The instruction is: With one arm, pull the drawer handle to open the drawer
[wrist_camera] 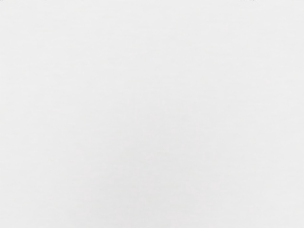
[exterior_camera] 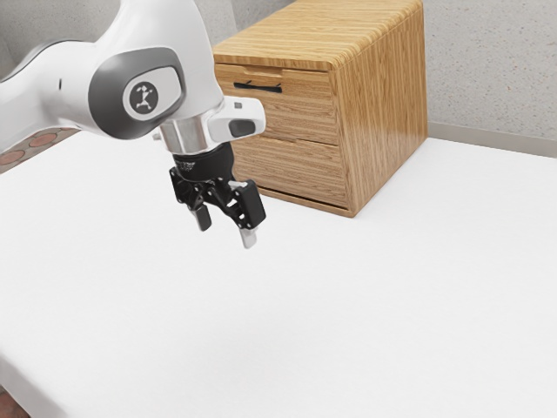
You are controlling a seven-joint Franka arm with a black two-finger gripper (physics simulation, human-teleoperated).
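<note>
Clearly nothing is done yet: our gripper [exterior_camera: 227,232] hangs released and empty above the white table [exterior_camera: 365,313], apart from the wooden cabinet [exterior_camera: 379,104], where the black drawer handle [exterior_camera: 258,86] waits on the top drawer [exterior_camera: 300,113]; we still must reach and pull

Cabinet [exterior_camera: 365,96] sits on the desk [exterior_camera: 365,313] toward its far side, wall [exterior_camera: 496,61] behind it. Handle [exterior_camera: 258,86] is on the top drawer [exterior_camera: 300,80] of the cabinet front. Fingers [exterior_camera: 249,235] hang above the desk, in front of the cabinet. In the exterior view, the handle is at their 12 o'clock and the cabinet body at 1–2 o'clock. Arm [exterior_camera: 78,83] enters from 10 o'clock.
</note>
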